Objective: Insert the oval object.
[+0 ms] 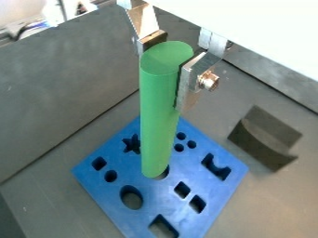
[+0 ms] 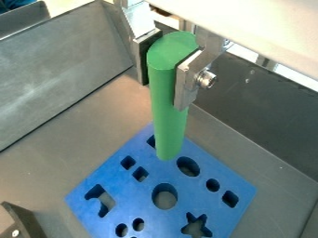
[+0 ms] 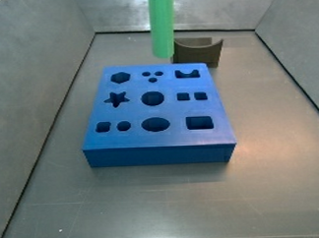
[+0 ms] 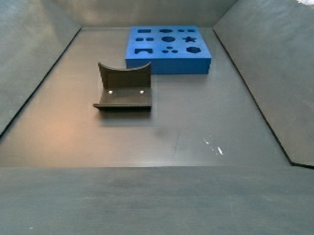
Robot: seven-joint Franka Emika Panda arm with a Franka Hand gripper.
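The oval object, a long bright green peg (image 1: 156,121), hangs upright in my gripper (image 1: 168,60), which is shut on its upper end. Both wrist views show the silver fingers (image 2: 189,79) clamping the peg (image 2: 168,112) from two sides. The peg's lower end is over the blue block (image 1: 112,181) with its several shaped holes, close to a round-edged hole (image 2: 187,167); I cannot tell whether it touches the block. In a side view the peg (image 3: 162,22) comes down over the block's far edge (image 3: 164,150), with the gripper out of frame. Another side view shows the block (image 4: 185,64) but not the peg.
A dark grey curved block (image 4: 123,87) stands on the floor beside the blue block, and also shows in a wrist view (image 1: 263,138) and a side view (image 3: 199,51). Grey walls (image 3: 42,56) enclose the floor.
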